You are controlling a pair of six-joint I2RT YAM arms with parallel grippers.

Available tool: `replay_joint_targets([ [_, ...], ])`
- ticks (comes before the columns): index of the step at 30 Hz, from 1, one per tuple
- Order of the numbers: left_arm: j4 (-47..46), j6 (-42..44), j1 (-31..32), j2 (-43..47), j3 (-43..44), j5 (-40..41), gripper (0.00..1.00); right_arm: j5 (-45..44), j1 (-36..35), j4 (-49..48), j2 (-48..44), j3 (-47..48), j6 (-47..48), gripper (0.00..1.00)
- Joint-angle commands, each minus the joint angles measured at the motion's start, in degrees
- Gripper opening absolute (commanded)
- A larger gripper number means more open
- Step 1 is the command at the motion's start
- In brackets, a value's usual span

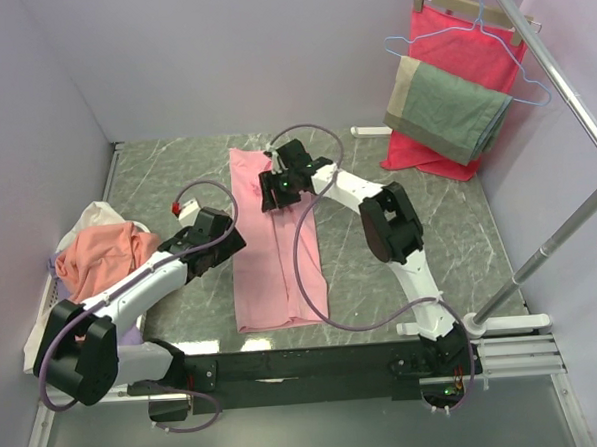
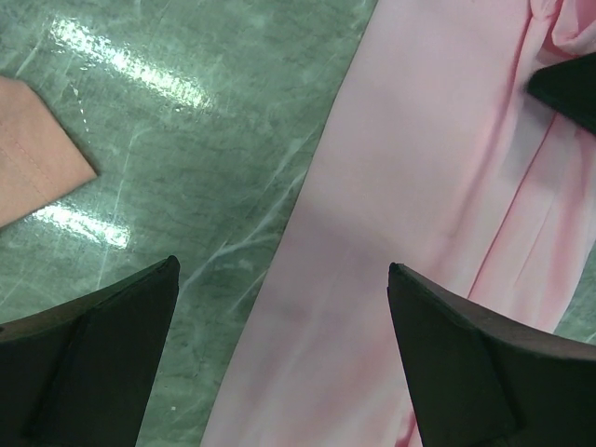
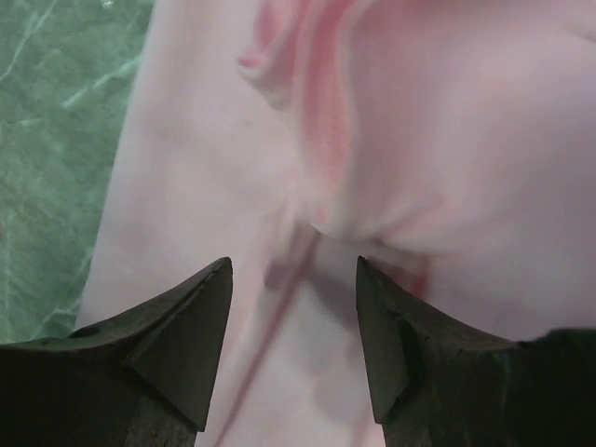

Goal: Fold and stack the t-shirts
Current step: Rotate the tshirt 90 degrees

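Lying lengthwise on the marbled green surface (image 1: 176, 170), the light pink t-shirt (image 1: 276, 270) forms a long, smooth strip. At the left edge a salmon-orange t-shirt (image 1: 105, 256) and a white t-shirt (image 1: 93, 214) are crumpled, partly hidden by the arm. The left claw (image 2: 281, 267) hangs spread wide over the strip's left edge. Farther on, the right claw (image 3: 293, 263), jaws apart, hovers over a soft ruck. A red cloth (image 1: 449, 40) and a grey-green cloth (image 1: 445, 111) hang at the back.

Left arm (image 1: 131, 282) reached forward low, left gripper (image 2: 284, 270) facing down, jaws spread wide. Right arm (image 1: 389, 224) bent at elbow, angled inward, right gripper (image 3: 293, 265) facing down, jaws partly apart.
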State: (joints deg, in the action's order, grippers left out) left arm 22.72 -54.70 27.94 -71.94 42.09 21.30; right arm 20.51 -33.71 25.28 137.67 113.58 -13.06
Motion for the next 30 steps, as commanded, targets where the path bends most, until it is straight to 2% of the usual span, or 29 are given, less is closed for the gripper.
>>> replay_joint_targets([
  [1,-3.2,0.38,-0.17,0.92,-0.42,-0.38,0.99,-6.27,4.18,-8.23,-8.29,-1.61,-3.02,0.64],
  [6,-5.14,2.4,-0.26,-0.91,1.68,-0.12,0.99,-4.44,5.85,-2.62,-2.85,9.52,-1.97,0.64],
  [9,-7.42,4.5,-0.61,-4.16,4.75,-0.64,0.99,-4.25,6.03,-1.46,0.05,12.27,-2.23,0.64],
  [16,-14.97,12.23,-2.01,-19.34,18.46,-5.21,1.0,-5.3,6.91,-3.84,2.25,12.01,-4.69,0.64],
  [17,-15.86,13.12,-2.36,-21.12,21.86,-6.87,0.99,-6.18,6.99,-2.7,2.43,12.36,-4.78,0.64],
  [18,-17.87,14.26,-3.06,-23.05,23.99,-12.28,0.99,-7.32,7.26,-2.25,2.34,12.02,-4.87,0.63],
  [19,-18.15,16.18,-3.16,-27.07,26.36,-14.07,0.99,-10.03,7.78,-2.25,0.95,10.97,-5.04,0.63],
  [23,-19.47,19.45,-3.16,-35.88,39.61,-21.82,0.99,-10.4,10.67,-6.9,-5.38,0.26,-7.06,0.63],
  [28,-22.36,19.9,-4.3,-45.19,48.87,-32.35,0.99,-14.53,12.88,-7.96,-12.49,-8.89,-6.28,0.63],
  [30,-26.22,19.37,-5.09,-47.31,51.68,-38.59,1.0,-16.02,13.5,-7.79,-14.43,-11.61,-5.75,0.63],
])
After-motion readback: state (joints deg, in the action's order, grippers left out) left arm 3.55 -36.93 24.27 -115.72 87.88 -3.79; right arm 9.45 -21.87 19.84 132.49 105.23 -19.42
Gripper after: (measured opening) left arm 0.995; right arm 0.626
